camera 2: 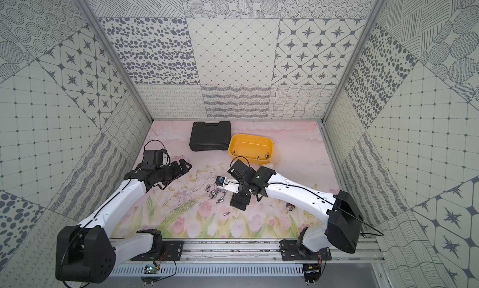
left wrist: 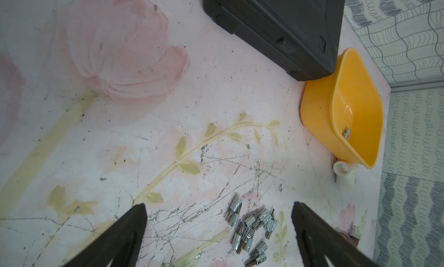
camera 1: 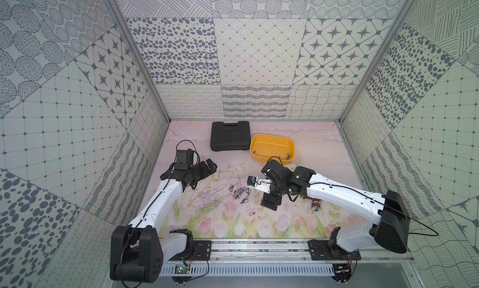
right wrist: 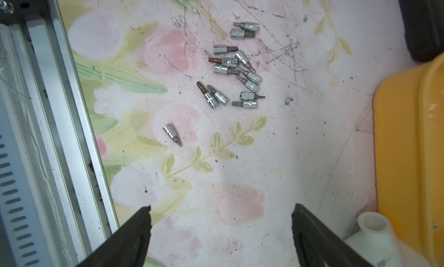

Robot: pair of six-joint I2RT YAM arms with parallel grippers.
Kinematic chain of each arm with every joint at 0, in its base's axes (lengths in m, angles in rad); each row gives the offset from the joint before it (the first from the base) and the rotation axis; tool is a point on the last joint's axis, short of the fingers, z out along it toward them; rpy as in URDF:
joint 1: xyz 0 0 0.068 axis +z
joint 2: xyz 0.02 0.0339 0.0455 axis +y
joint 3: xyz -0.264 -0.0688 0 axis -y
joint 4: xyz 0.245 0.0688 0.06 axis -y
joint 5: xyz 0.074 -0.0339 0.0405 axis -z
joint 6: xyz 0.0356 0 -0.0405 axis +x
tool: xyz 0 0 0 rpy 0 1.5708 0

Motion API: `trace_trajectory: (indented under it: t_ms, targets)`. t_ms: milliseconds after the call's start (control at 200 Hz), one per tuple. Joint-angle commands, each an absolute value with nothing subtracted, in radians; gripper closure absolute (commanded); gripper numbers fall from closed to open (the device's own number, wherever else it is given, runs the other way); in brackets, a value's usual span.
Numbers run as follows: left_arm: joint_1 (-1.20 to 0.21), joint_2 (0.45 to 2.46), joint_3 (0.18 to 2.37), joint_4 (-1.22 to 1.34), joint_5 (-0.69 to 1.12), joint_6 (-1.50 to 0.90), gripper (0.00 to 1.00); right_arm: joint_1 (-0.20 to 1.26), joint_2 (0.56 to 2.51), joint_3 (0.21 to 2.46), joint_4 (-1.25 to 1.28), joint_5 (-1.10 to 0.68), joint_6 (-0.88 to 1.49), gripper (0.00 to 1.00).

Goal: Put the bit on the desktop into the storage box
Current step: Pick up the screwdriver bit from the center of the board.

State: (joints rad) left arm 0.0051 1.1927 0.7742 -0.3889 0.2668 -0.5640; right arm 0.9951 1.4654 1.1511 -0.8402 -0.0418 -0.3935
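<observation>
Near bits [right wrist: 236, 68] on the desktop [right wrist: 276, 157], left gripper [left wrist: 218, 205] and right gripper [right wrist: 221, 208] wide open, empty; case label [left wrist: 322, 42] illegible.

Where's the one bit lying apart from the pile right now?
In both top views the lone bit lies midway across the table, between the pile of bits and the front rail.

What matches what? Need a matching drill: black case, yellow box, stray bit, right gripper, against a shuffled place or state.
Things:
1. black case
2. yellow box
3. stray bit
4. right gripper

Place or state:
A. jaws open, nothing between them
B. lying alone, apart from the pile
C. closed, at the back of the table
D. a few bits inside

Pairs: 1-C, 2-D, 3-B, 4-A
</observation>
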Motion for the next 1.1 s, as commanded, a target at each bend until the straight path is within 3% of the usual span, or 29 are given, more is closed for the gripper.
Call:
trace_trajectory:
  t_ms: [0,490,1096]
  targets:
    - [0.055,1.185,0.758,-0.306,0.406,-0.632,0.01,1.042,1.519,1.203,-0.89,0.02,-0.442,0.1]
    - [0.076,1.188,0.735,-0.302,0.421,-0.631,0.01,1.142,1.806,1.348,-0.972,0.039,-0.486,0.3]
    - [0.078,1.202,0.734,-0.295,0.429,-0.632,0.01,1.161,1.976,1.419,-0.97,-0.018,-0.479,0.5]
